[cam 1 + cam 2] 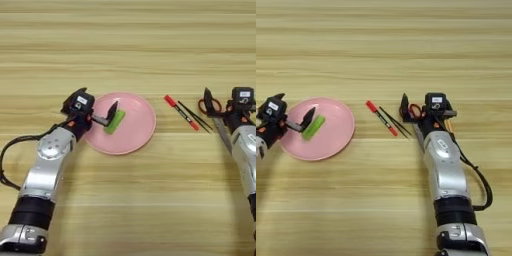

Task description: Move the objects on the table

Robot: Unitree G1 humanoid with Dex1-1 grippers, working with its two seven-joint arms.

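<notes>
1. Left eye view: the left end effector (111,116) reaches in over the left part of the round pink plate (135,135), its two black fingers spread apart, one tip standing just at the upper end of the small green block (115,121).
2. Nothing is grasped on that side (the block lies flat on the plate, slanted, with the fingers at its left end).
3. Pink plate sits on the wooden bench (128,50), left of centre, with the left arm's silver forearm running down to the lower left corner.
4. Right of the plate, a red marker (181,112) lies slanted on the bench, and a thin black stick (195,116) lies just beside it, nearly parallel.
5. Red-handled scissors (415,111) lie further right, their red loops showing next to the right end effector (406,111).
6. Right end effector rests at the scissors, one black finger upright just left of the red handles; it is released.
7. A thin orange-handled tool (449,125) shows only as a sliver behind the right wrist.
</notes>
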